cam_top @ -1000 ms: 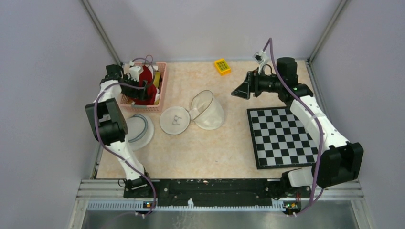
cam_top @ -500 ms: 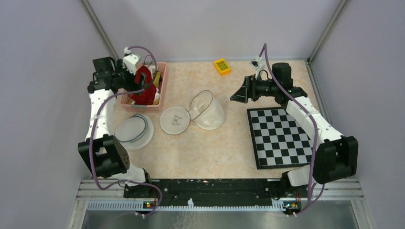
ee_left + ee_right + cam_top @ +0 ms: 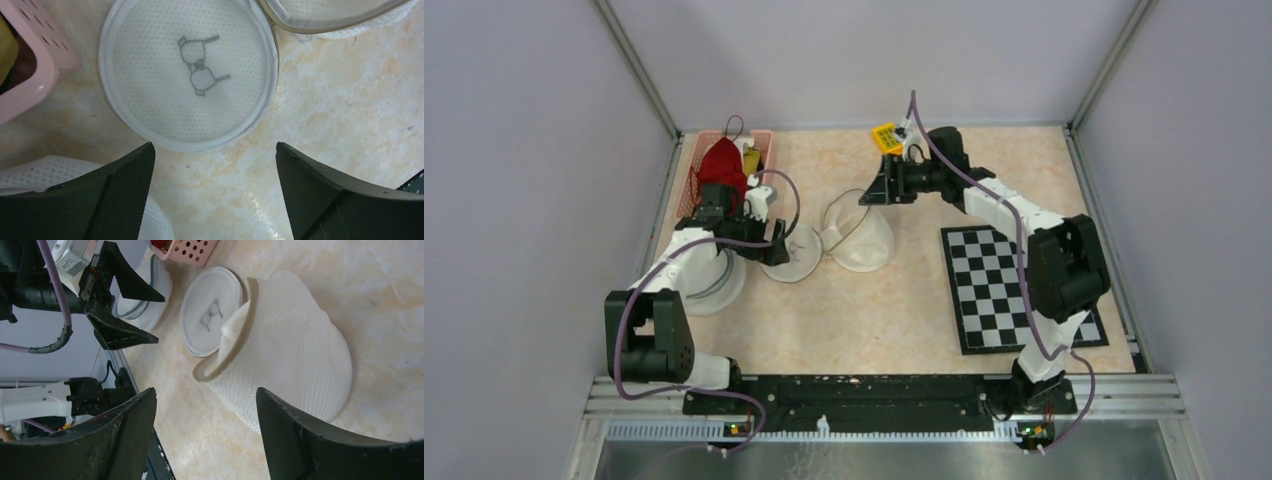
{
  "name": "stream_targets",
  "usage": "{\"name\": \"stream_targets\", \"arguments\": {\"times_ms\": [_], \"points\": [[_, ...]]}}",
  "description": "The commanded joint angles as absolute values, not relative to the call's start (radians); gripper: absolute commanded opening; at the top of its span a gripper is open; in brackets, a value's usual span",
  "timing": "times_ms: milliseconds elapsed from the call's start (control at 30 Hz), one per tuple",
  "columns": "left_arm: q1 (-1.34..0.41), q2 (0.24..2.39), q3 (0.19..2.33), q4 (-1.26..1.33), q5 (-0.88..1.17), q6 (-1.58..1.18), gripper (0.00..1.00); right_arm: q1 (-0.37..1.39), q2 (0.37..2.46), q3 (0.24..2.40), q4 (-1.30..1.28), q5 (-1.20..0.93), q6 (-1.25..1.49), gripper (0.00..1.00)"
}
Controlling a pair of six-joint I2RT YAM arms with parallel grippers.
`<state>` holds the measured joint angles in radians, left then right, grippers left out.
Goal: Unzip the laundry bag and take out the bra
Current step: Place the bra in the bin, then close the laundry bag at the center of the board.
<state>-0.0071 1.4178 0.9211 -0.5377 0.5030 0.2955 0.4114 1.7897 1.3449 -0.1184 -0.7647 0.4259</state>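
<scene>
The white mesh laundry bag (image 3: 864,243) lies in the middle of the table with its mouth open. Its round lid (image 3: 790,255), printed with a bra outline (image 3: 199,65), is folded out flat to the left. A red bra (image 3: 721,165) lies heaped in the pink basket (image 3: 764,150) at the back left. My left gripper (image 3: 774,248) hovers open and empty just short of the lid (image 3: 192,75). My right gripper (image 3: 871,188) is open and empty above the bag's far side, and the bag body (image 3: 290,355) lies ahead of its fingers.
A second white mesh bag (image 3: 709,280) lies flat to the left of the lid, under the left arm. A yellow block (image 3: 887,138) sits at the back. A checkerboard mat (image 3: 1019,285) covers the right side. Metal frame posts stand at the back corners.
The left gripper has left the pink basket and swung across to the lid, while the red bra stays in the basket. The right gripper has moved left to above the bag.
</scene>
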Motion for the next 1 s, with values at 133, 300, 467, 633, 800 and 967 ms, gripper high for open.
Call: {"name": "stream_targets", "arguments": {"times_ms": [133,300,467,633,800,967], "points": [[-0.023,1.360,0.901,-0.420,0.435,0.149,0.97,0.516,1.942,1.465,-0.126,-0.658,0.430,0.68],[-0.022,1.292,0.832,-0.341,0.419,0.025,0.98,0.518,1.956,1.394,-0.173,-0.593,0.395,0.63],[-0.030,1.282,0.802,-0.303,0.426,-0.039,0.94,0.516,1.948,1.298,-0.198,-0.545,0.337,0.58],[-0.059,1.281,0.761,-0.266,0.398,-0.053,0.86,0.482,1.953,1.232,-0.208,-0.508,0.301,0.51],[-0.071,1.281,0.729,-0.214,0.366,-0.049,0.62,0.413,1.938,1.177,-0.221,-0.516,0.279,0.47],[-0.102,1.330,0.722,-0.167,0.295,-0.044,0.54,0.383,1.896,1.125,-0.221,-0.543,0.258,0.46]]}}
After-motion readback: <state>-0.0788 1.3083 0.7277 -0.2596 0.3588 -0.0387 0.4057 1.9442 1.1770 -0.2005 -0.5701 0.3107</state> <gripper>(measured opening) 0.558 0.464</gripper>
